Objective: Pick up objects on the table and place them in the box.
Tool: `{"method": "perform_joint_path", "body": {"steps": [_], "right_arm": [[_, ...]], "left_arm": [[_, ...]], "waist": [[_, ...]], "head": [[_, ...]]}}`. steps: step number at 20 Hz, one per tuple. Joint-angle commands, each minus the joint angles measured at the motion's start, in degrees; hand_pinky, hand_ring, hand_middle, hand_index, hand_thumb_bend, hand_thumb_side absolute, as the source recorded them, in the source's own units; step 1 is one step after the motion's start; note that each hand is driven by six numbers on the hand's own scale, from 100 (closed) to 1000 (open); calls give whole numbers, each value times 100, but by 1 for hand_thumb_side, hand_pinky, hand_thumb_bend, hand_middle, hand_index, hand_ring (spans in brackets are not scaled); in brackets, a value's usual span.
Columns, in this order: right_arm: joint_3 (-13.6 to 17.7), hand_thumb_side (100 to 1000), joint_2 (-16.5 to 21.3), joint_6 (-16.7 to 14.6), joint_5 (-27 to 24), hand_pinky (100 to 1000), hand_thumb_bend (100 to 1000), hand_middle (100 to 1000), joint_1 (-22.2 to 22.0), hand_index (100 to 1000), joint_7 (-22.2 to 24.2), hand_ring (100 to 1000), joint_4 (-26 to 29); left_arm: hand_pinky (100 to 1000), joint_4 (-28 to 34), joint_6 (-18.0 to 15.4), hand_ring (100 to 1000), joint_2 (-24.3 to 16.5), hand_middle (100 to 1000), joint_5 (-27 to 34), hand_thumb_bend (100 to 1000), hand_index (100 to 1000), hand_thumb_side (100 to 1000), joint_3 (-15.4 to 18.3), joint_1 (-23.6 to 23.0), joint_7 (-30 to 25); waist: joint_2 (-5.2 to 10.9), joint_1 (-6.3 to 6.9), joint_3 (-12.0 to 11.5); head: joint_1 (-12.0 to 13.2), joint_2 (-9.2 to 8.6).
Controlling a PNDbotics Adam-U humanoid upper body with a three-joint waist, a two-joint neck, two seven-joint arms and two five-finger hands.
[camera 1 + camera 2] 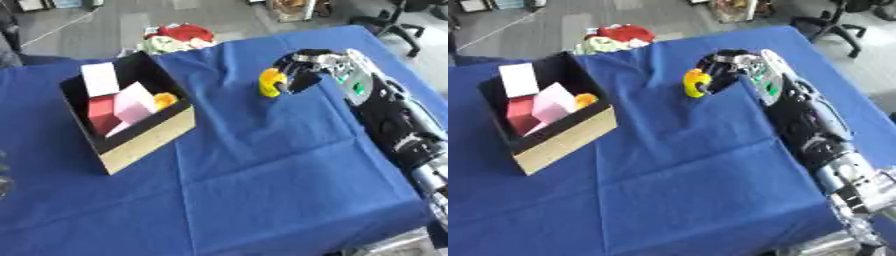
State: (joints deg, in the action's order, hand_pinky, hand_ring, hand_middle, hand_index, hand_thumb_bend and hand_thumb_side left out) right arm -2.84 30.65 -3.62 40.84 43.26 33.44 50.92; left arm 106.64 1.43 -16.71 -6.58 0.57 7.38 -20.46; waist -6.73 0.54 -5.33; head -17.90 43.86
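A grey floor lies beyond a table [262, 190] draped in blue cloth, with an office chair [398, 22] at the upper right corner.

In the left eye view, the box [131, 137], black inside with a tan outer wall, sits at the table's left, turned askew. It holds a white block [100, 78] leaning on the far wall, a red block [99, 112], a pale pink block [134, 102] tilted over the red one, and a small orange thing [164, 100] by the right wall. Behind the box, off the table's far edge, lies a heap of red and light-coloured things [179, 37]. The right hand [302, 70] comes in from the right along the table, its fingers just beside a yellow object [271, 82] near the table's far middle, well apart from the box. The object stands roughly upright, its long axis running up and down; its shape is too blurred to make out further. At the left edge a faint grey shape shows, too unclear to name.

The right eye view shows more of the right arm, down to its silver joint [855, 185] at the lower right, and about as much bare cloth between the box and the hand. Here the fingers [715, 62] arch over the yellow object from the right, hiding its right side. The left hand does not appear in this view.
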Motion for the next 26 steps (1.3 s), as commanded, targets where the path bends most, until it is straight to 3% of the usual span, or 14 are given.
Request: {"method": "perform_joint_path", "body": {"steps": [1,6,9,12,15,20,26], "right_arm": [[34,305,7,-5,219,860,233,806,135,894,-76,838,-174],[-3,100,-62,-52,576,807,188,631,170,715,-577,758,-237],[-82,100,-115,-119,935,789,191,570,193,660,-952,725,-230],[-119,100,-186,-219,1265,794,237,620,185,720,-1221,734,-257],[-49,204,-191,-270,1295,810,324,763,183,882,-1505,779,-131],[-43,319,-108,-235,1302,845,429,882,200,966,-1688,846,13],[-45,162,-210,-212,1992,826,403,815,170,897,-1630,815,-280]], "left_arm": [[770,61,-3,630,-104,642,1,614,808,496,49,30,9],[770,57,0,630,-104,642,3,614,808,495,48,25,9],[769,55,1,630,-92,642,8,613,808,496,39,34,1],[769,58,0,631,-92,642,8,614,808,495,42,41,2],[769,62,0,631,-103,642,4,616,808,494,59,33,19],[769,64,3,631,-101,642,5,615,808,494,56,45,22],[769,64,0,632,-98,642,10,613,808,496,50,49,15]], "waist": [[156,-39,-14],[160,-48,-42],[161,-54,-55],[159,-45,-71],[156,-35,-80],[156,-49,-83],[154,-25,-94]], "head": [[-27,14],[-44,22],[-57,13],[-69,9],[-74,16],[-95,18],[-127,17]]}}
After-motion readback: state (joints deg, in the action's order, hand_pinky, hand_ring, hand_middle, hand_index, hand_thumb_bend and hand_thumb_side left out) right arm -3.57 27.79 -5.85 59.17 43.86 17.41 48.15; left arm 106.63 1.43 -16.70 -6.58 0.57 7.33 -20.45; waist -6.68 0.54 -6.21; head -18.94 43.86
